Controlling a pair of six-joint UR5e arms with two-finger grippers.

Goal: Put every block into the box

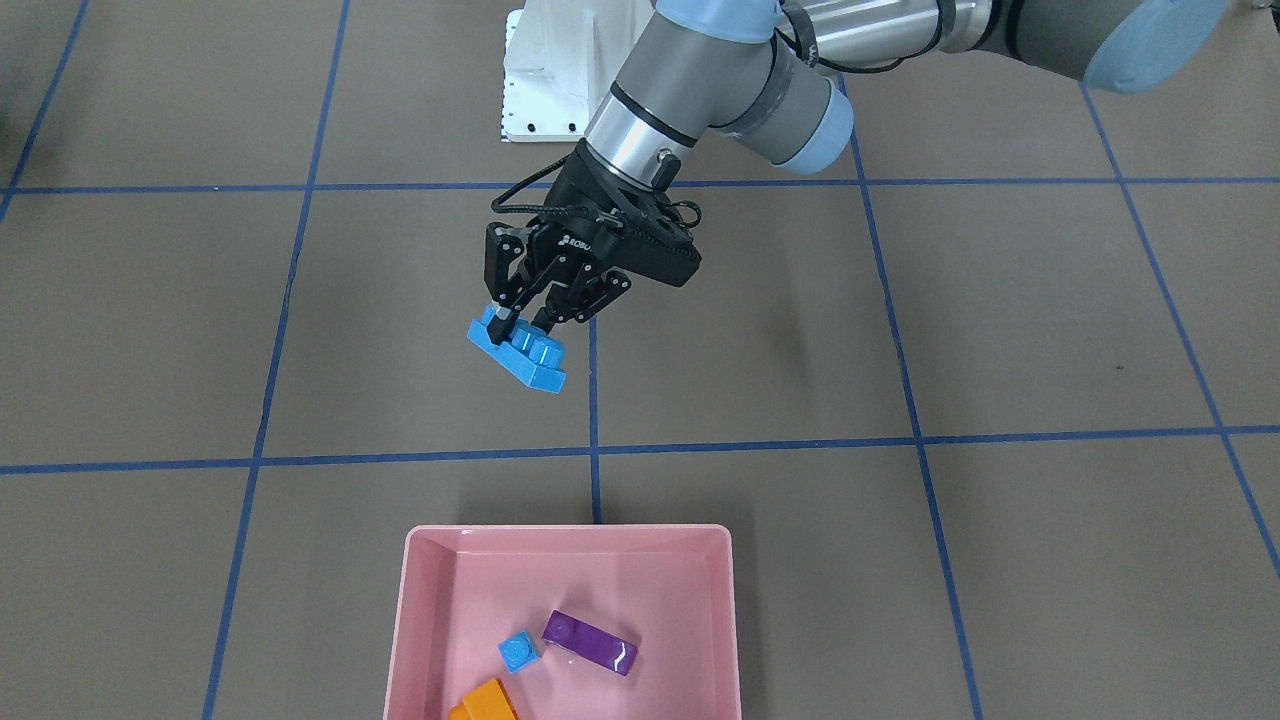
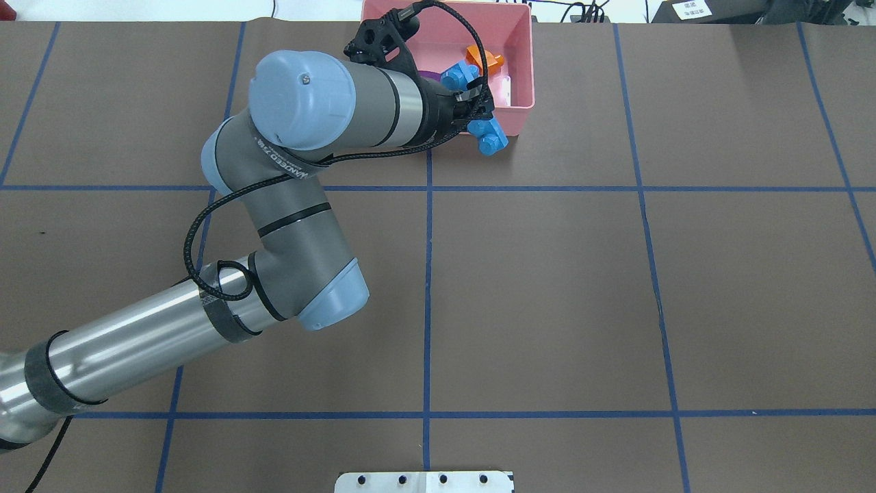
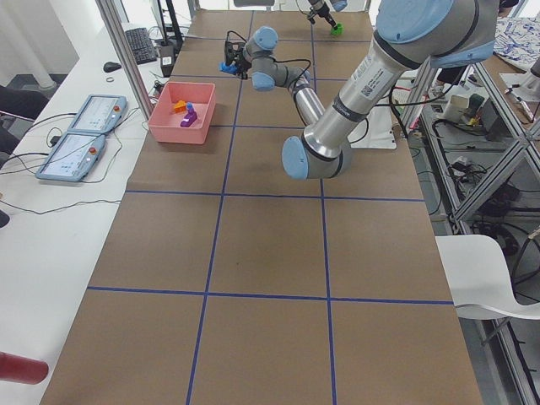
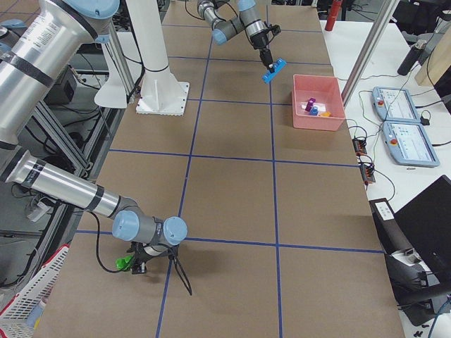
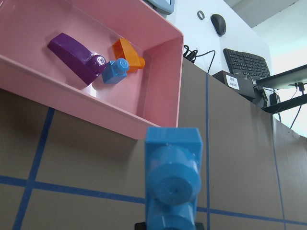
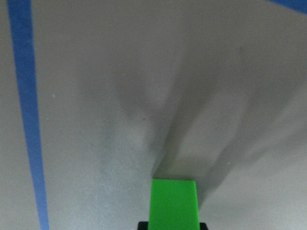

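My left gripper is shut on the long thin light-blue brick and holds it tilted in the air, short of the pink box. In the left wrist view this brick hangs just before the box's near rim. In the box lie the purple brick, the small light-blue square brick and the orange brick. My right gripper is low over the table far from the box, and the green brick sits between its jaws in the right wrist view.
The white robot base stands at the table's robot side. Blue tape lines grid the brown table. Two operator tablets lie on the white bench beside the box. A white chair stands by the table.
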